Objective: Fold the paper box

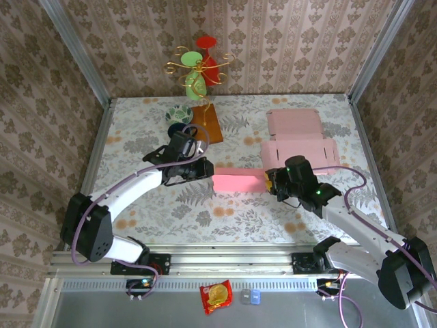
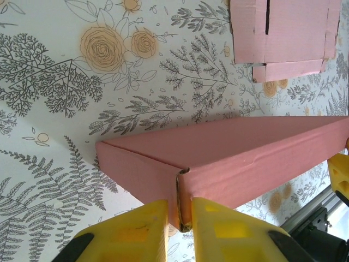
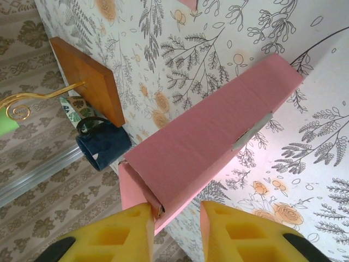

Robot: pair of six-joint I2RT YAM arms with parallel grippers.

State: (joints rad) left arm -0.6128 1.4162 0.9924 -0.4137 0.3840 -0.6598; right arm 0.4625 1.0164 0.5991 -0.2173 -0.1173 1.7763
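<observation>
Yellow fingers (image 2: 142, 232) of the left gripper (image 2: 179, 213) sit close together in the left wrist view. They pinch a thin corner edge of the pink box (image 2: 245, 158). The box is long and folded up, and it is held above the flowery table (image 1: 205, 219) between the two arms. Its left end is in the left gripper. Its right end sits between the fingers of the right gripper (image 3: 177, 215). Those fingers stand apart. One is right up against the end flap of the box, and a bit of table shows between the box and the other one. One flat pink sheet lies on the table behind the box. A blue mug (image 3: 103, 144) and a brown wooden board (image 3: 87, 76) sit just beside each other, far back on the left. A red snack bag (image 1: 216, 296) lies near the arm bases, off the table.
</observation>
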